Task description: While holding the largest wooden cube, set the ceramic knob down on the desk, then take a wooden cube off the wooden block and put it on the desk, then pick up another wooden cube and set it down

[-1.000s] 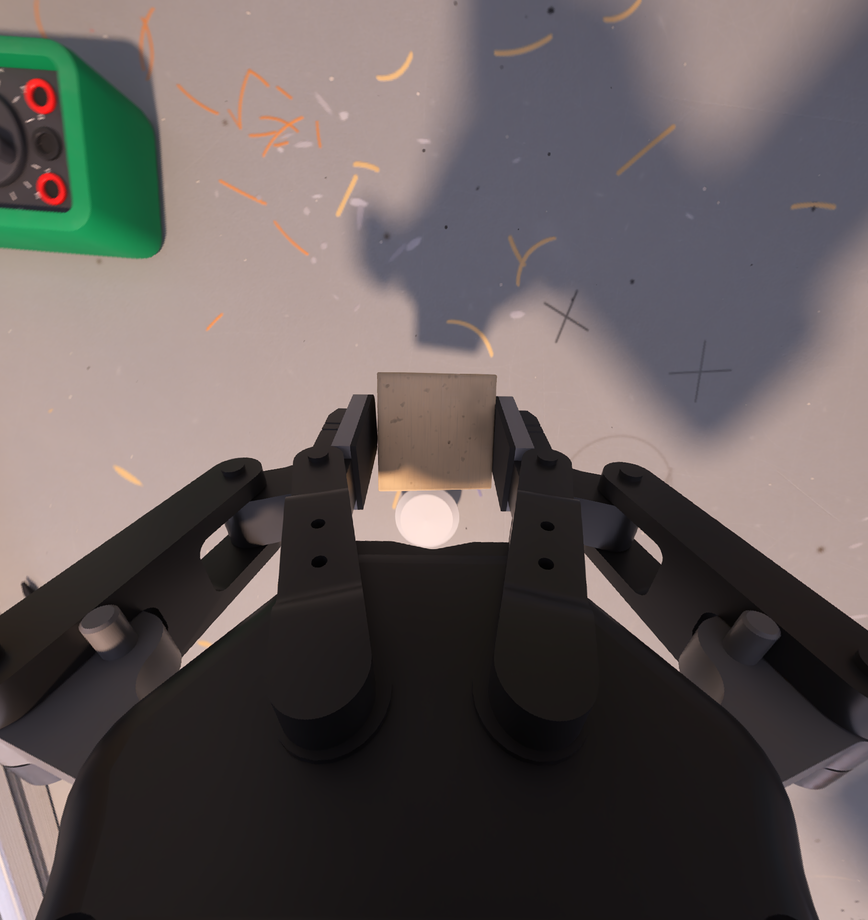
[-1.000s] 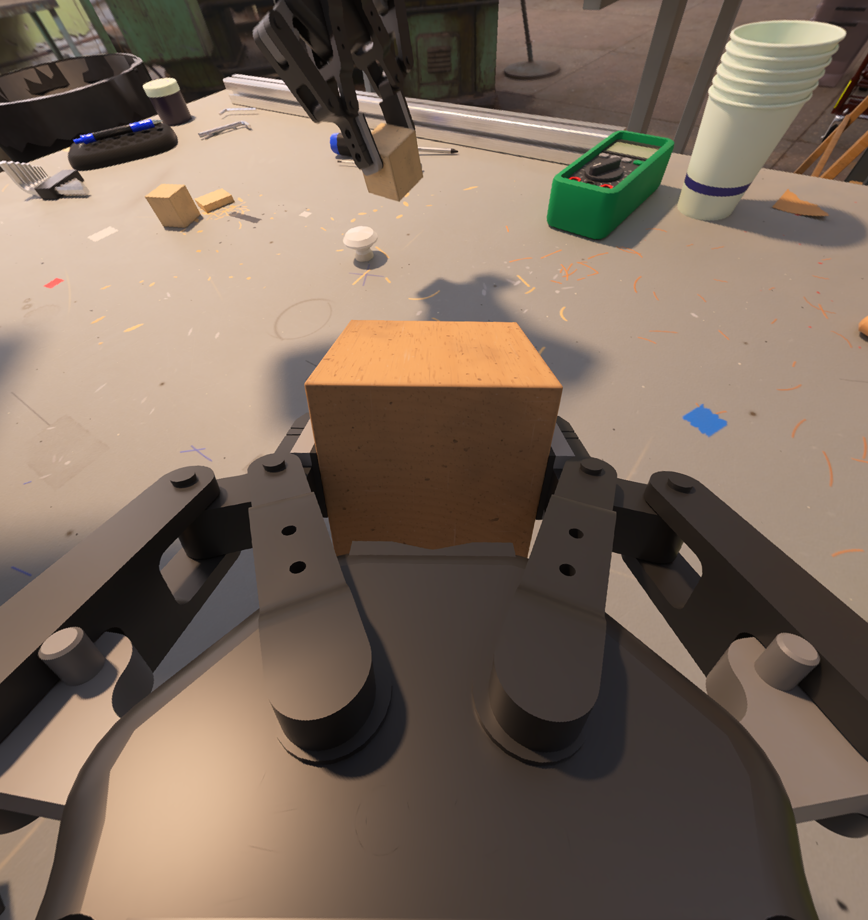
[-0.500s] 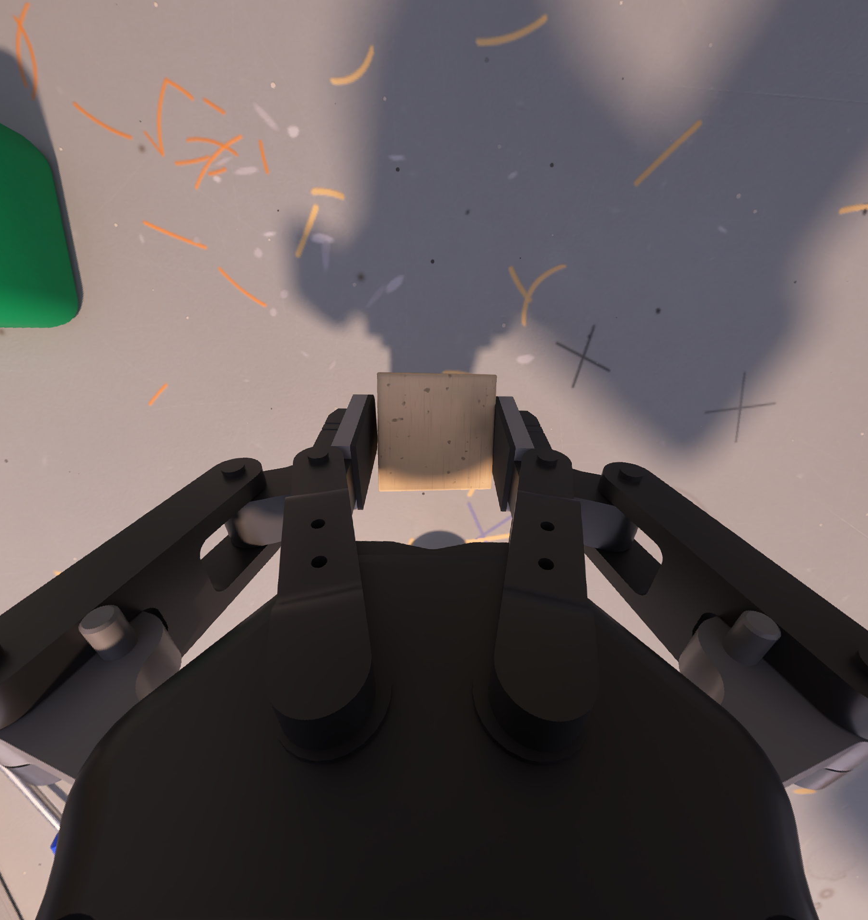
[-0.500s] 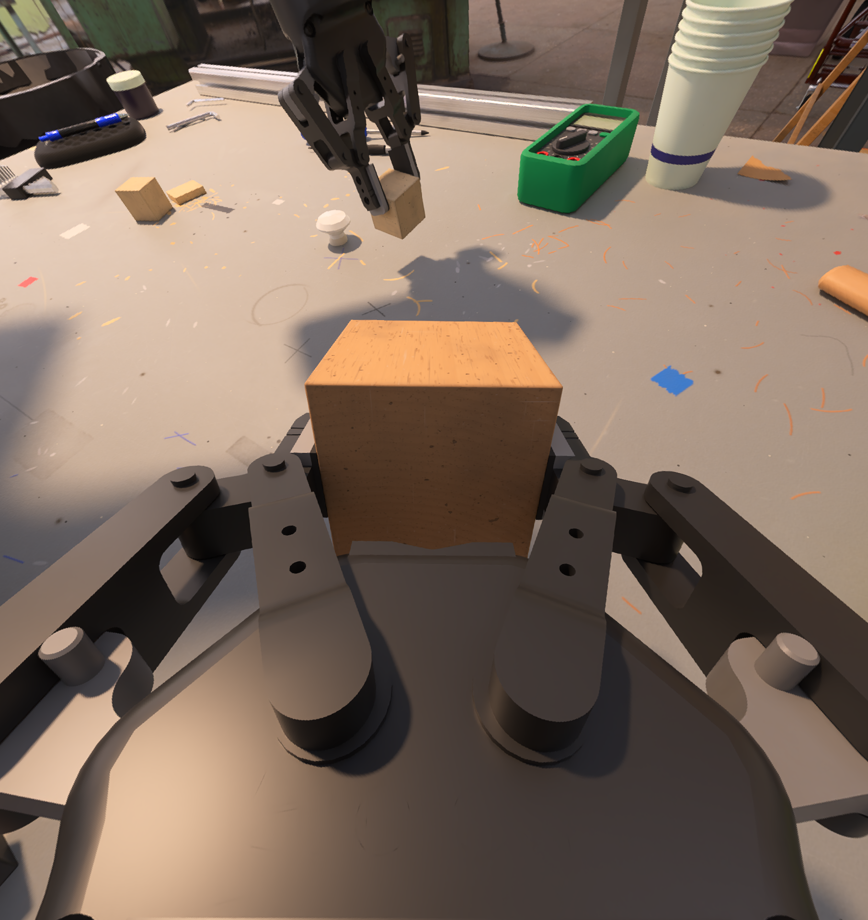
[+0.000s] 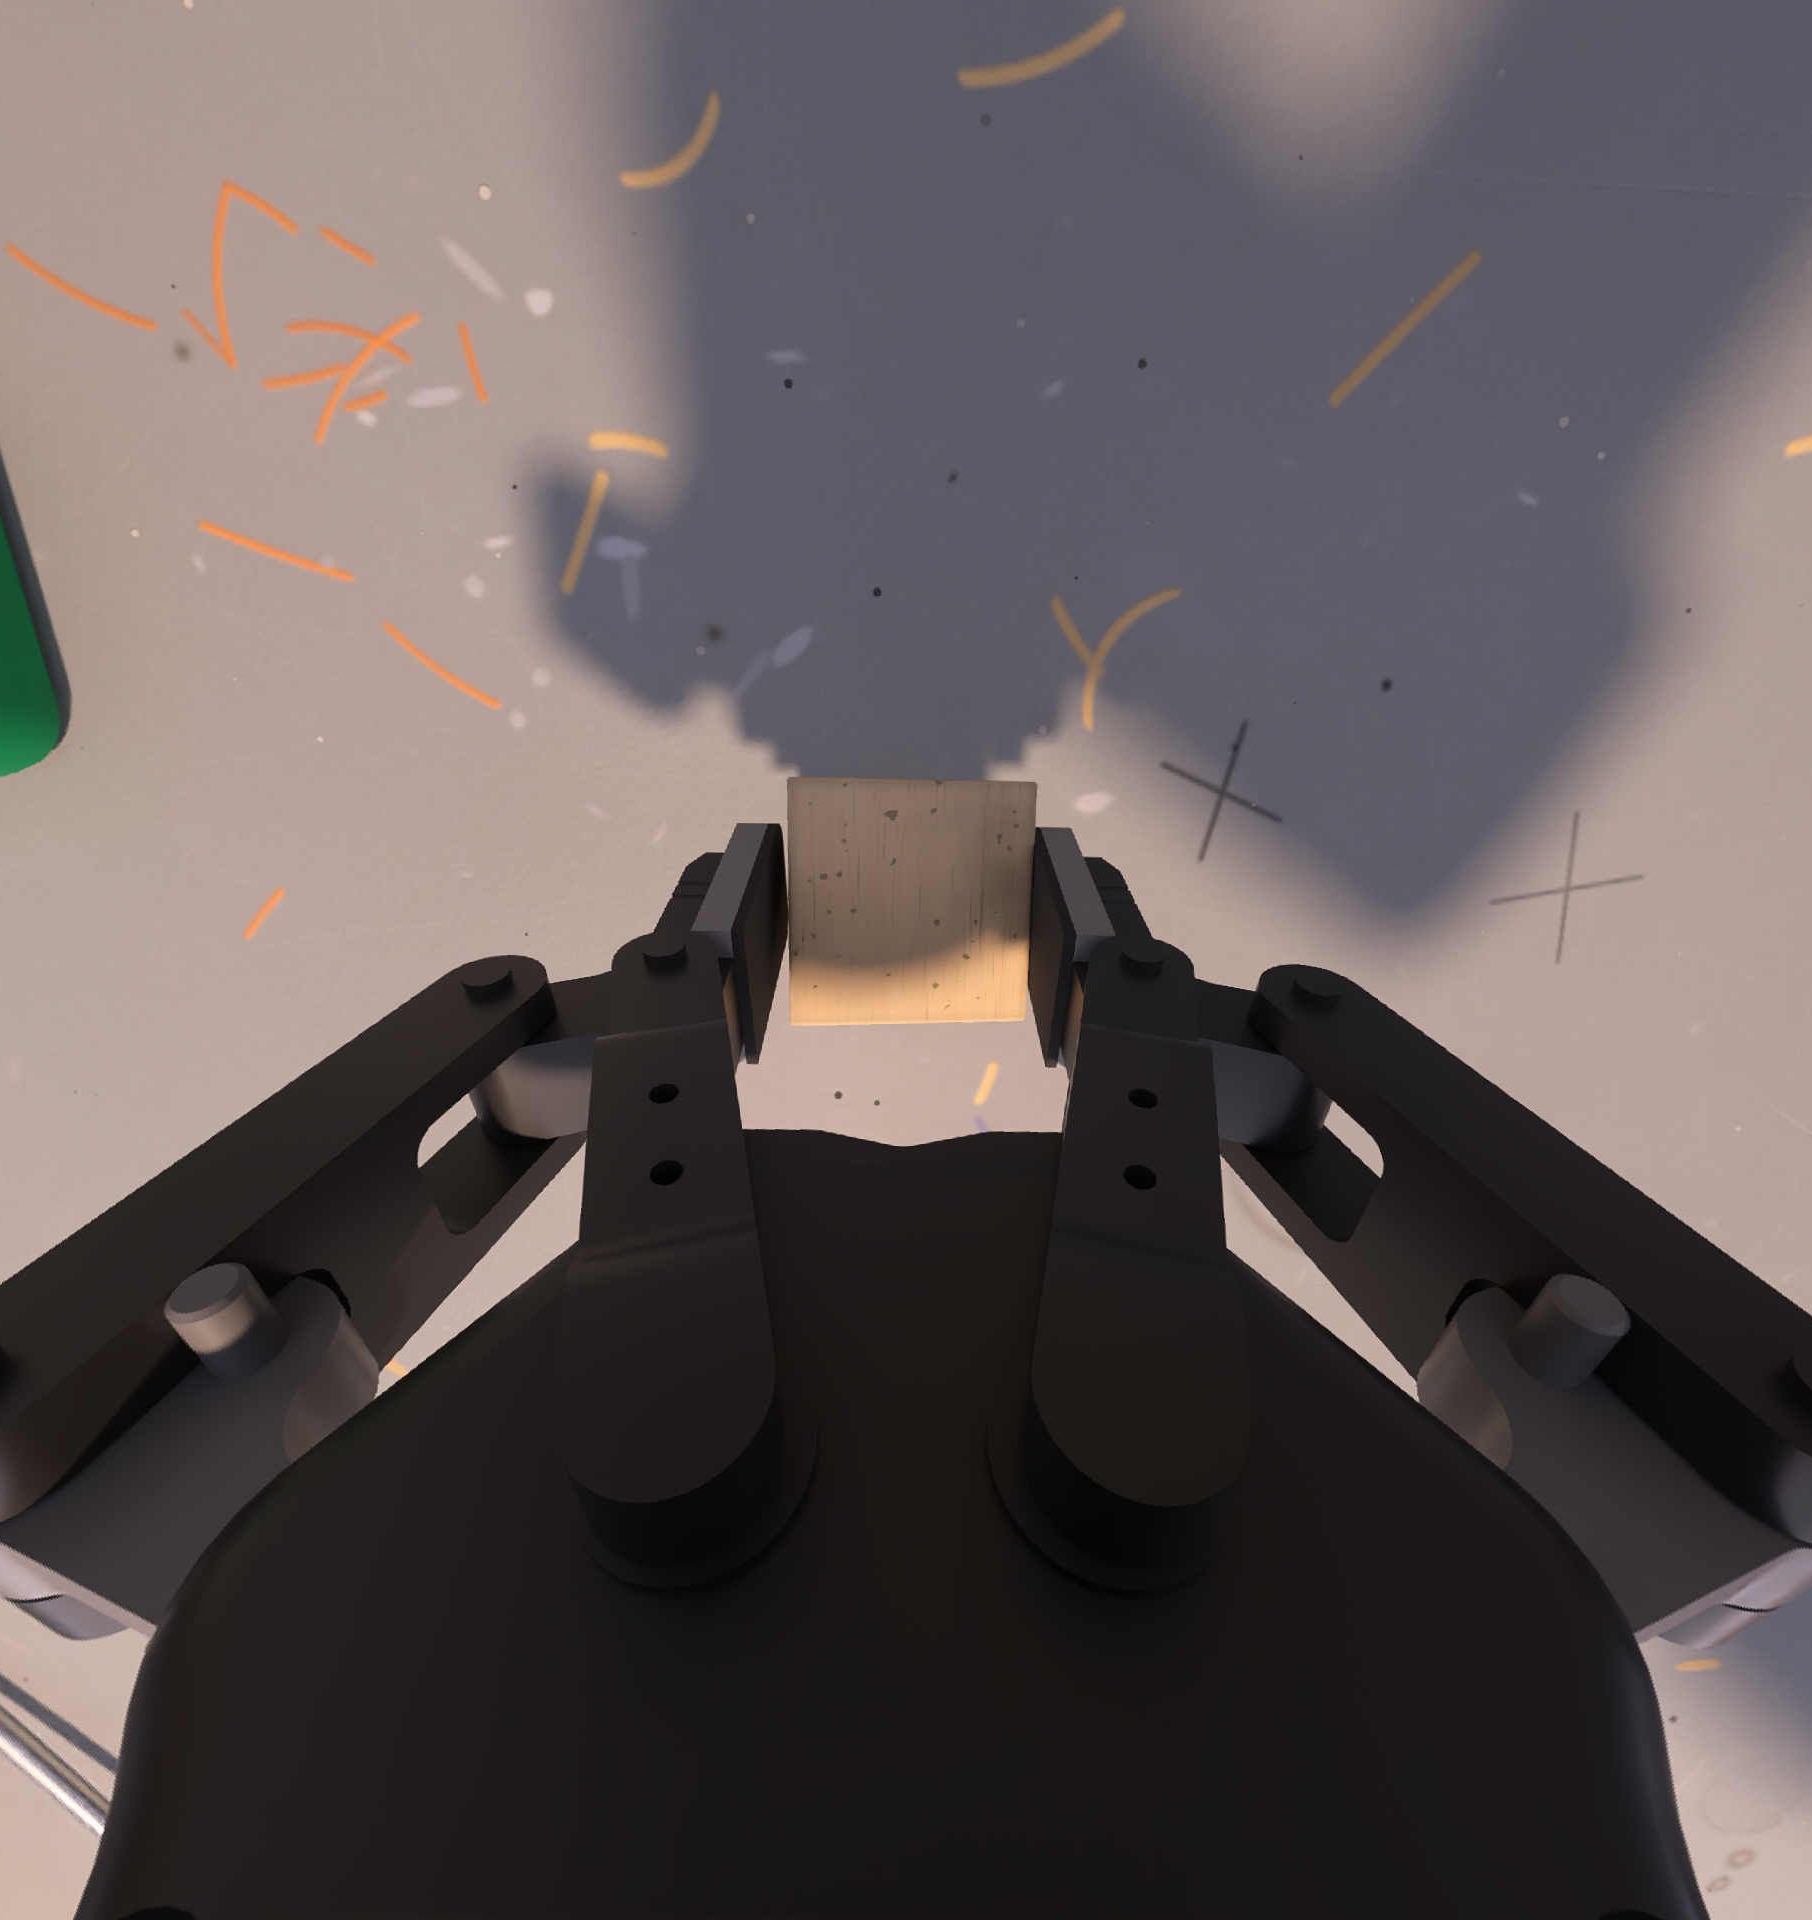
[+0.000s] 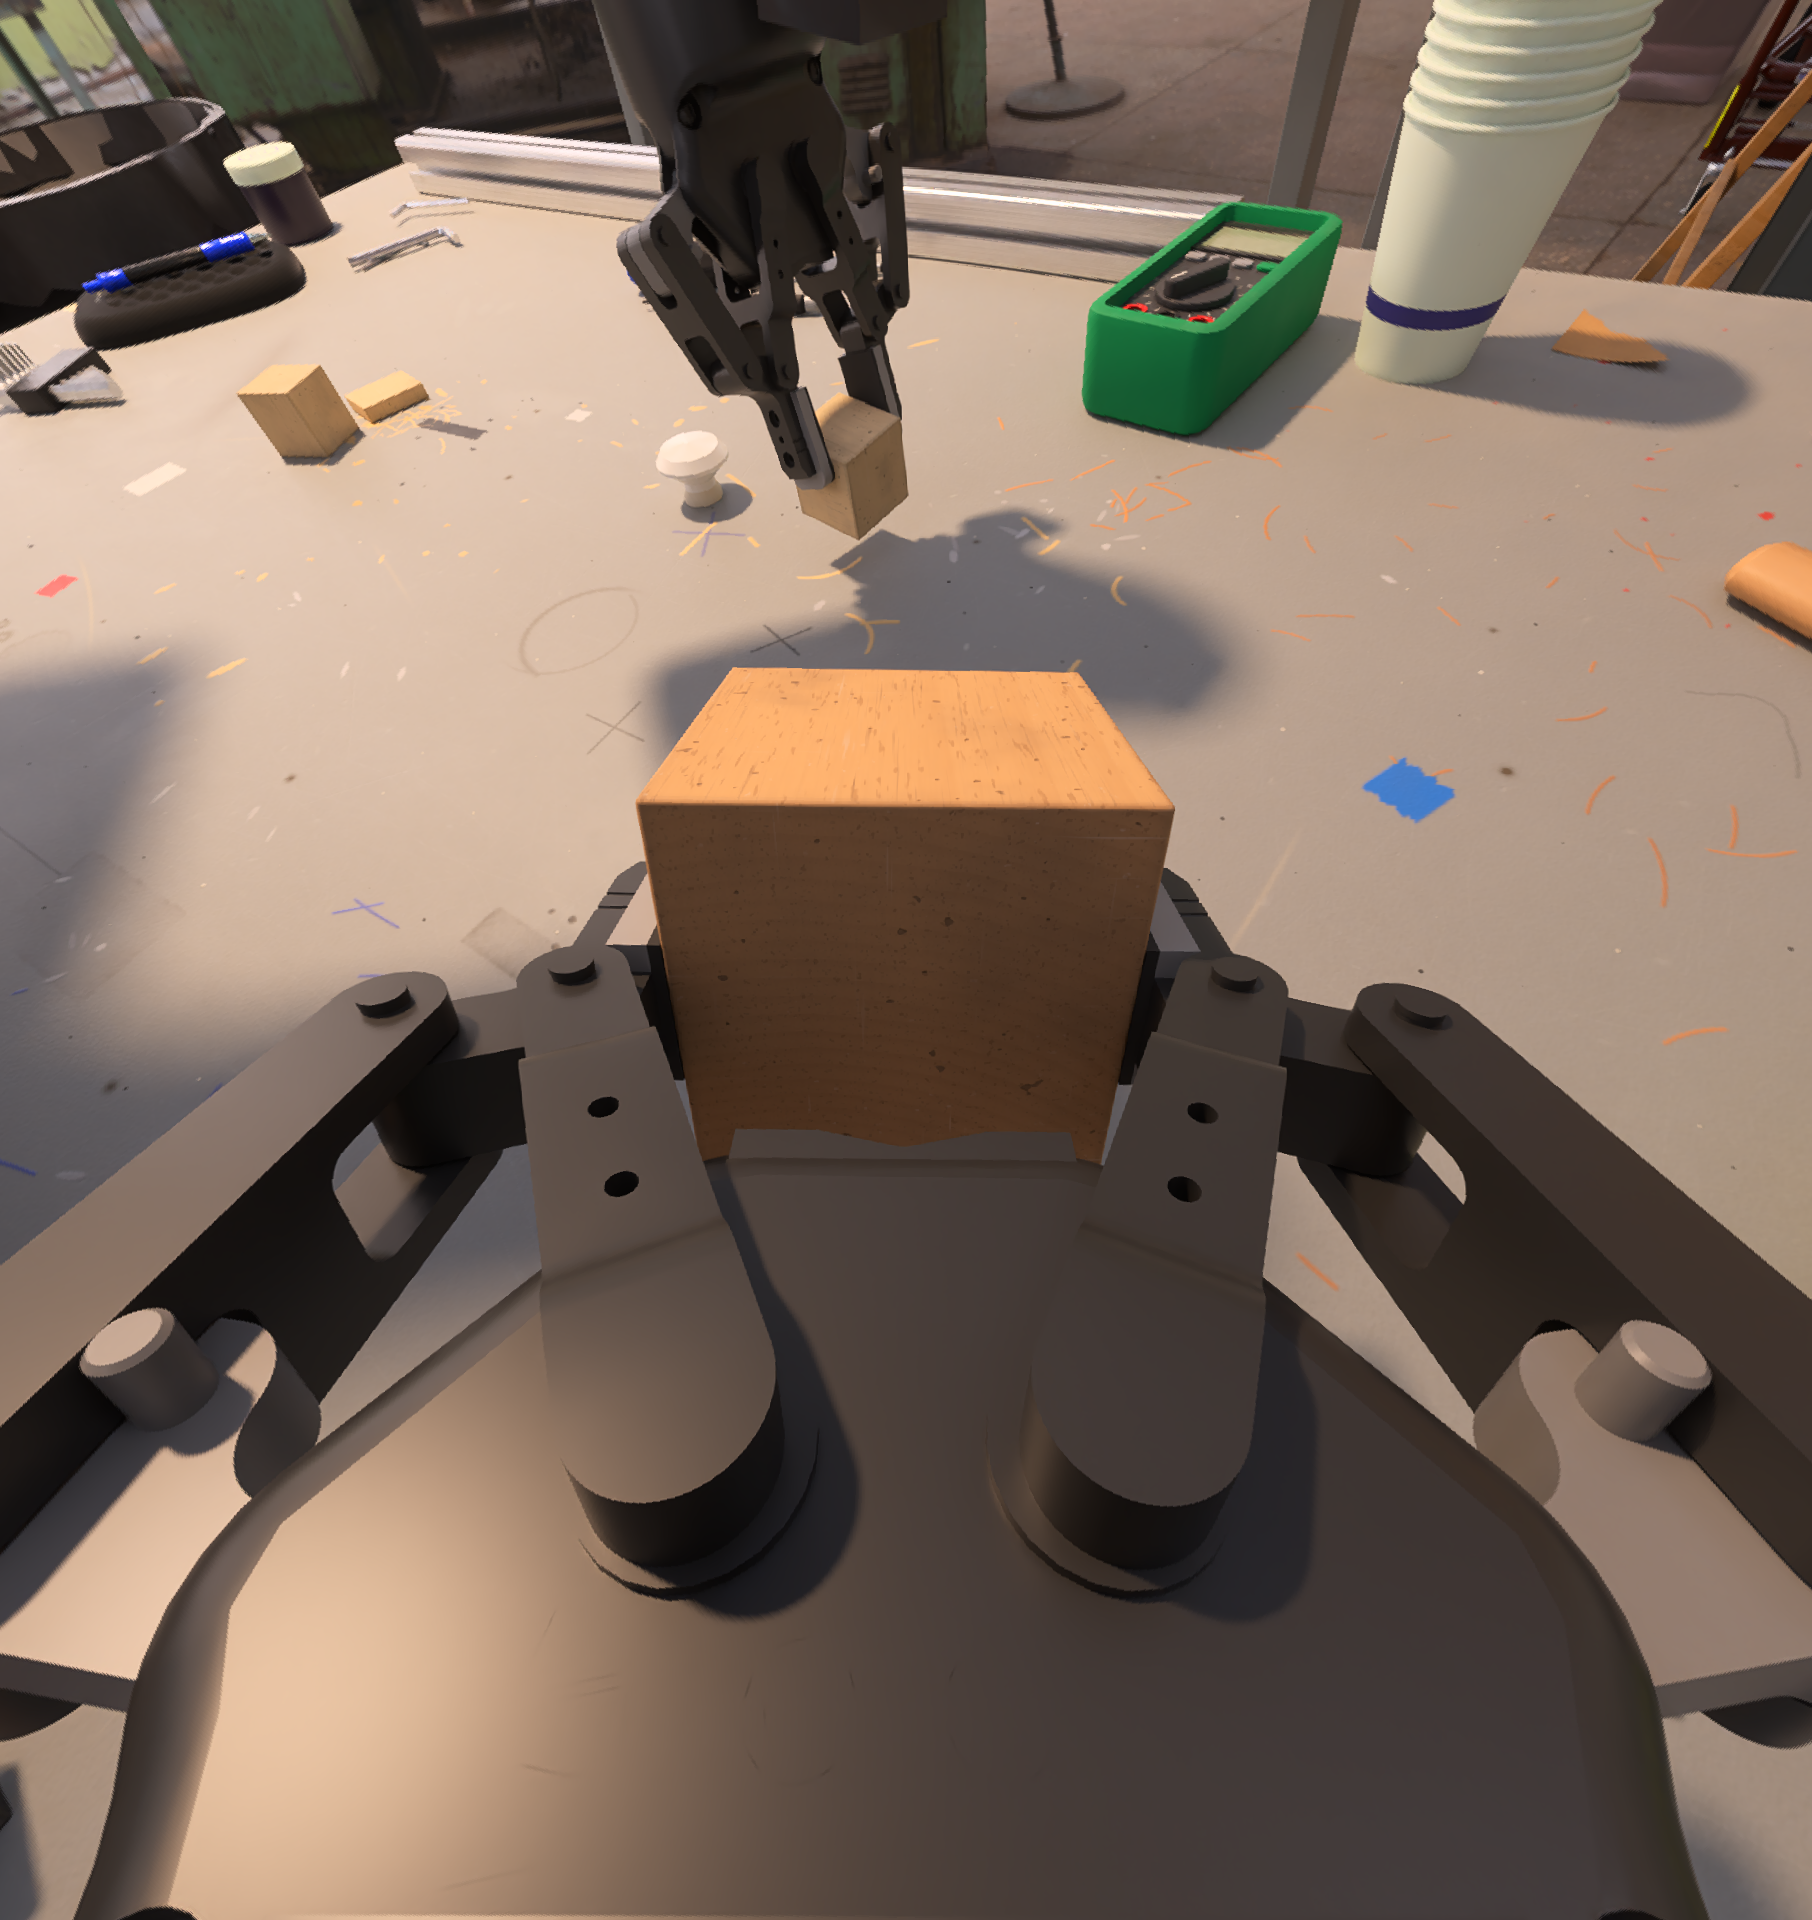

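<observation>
The right tool (image 6: 902, 1039) clamps the large cube (image 6: 907, 904) between both fingers, above the table (image 6: 258, 790). The left tool (image 6: 840, 457) grips a small cube (image 5: 910, 902), tilted, just above the table.

Landmark: the knob (image 6: 692, 465). It stands upright on the table, just left of the small cube and apart from it. A second small cube (image 6: 297, 408) and a flat block (image 6: 387, 396) lie well left of the knob, side by side. A green meter (image 6: 1208, 312) lies well right of the knob; a cup stack (image 6: 1484, 187) stands beyond the meter.

Surface: grey, matte, strewn with orange shavings, pencil crosses, a drawn circle (image 6: 580, 629) and a blue tape scrap (image 6: 1409, 790). Tool shadows fall right of the knob. An aluminium rail (image 6: 1037, 223) runs along the far edge. Behind it: a concrete floor, green cabinets and metal posts.
</observation>
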Controlling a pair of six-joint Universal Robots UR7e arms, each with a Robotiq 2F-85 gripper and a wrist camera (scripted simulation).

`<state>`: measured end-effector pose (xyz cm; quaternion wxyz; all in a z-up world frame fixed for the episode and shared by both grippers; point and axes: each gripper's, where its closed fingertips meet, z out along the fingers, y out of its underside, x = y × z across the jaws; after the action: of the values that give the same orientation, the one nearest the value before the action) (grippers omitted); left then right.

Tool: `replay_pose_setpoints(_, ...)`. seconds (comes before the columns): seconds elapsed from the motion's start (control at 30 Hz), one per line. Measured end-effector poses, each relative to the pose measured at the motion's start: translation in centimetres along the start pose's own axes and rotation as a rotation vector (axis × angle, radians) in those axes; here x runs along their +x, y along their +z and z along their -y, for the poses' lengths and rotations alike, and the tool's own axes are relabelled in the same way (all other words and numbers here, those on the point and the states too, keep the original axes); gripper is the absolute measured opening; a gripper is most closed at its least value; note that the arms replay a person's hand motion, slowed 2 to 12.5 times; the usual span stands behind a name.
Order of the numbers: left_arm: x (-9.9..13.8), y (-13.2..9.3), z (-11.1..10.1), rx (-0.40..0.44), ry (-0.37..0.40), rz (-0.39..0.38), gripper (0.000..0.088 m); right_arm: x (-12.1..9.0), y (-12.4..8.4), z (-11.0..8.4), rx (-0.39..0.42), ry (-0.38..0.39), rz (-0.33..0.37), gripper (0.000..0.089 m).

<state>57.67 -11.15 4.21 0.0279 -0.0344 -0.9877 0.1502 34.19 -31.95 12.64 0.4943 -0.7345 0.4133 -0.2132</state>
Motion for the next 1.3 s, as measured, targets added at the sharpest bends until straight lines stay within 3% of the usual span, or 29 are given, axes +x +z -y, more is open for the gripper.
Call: replay_pose_setpoints(1.3,-0.2,2.0,0.1,0.007,0.024,-0.047,0.0407,0.4,0.1,-0.7,-0.007,0.024,0.002,0.0601)
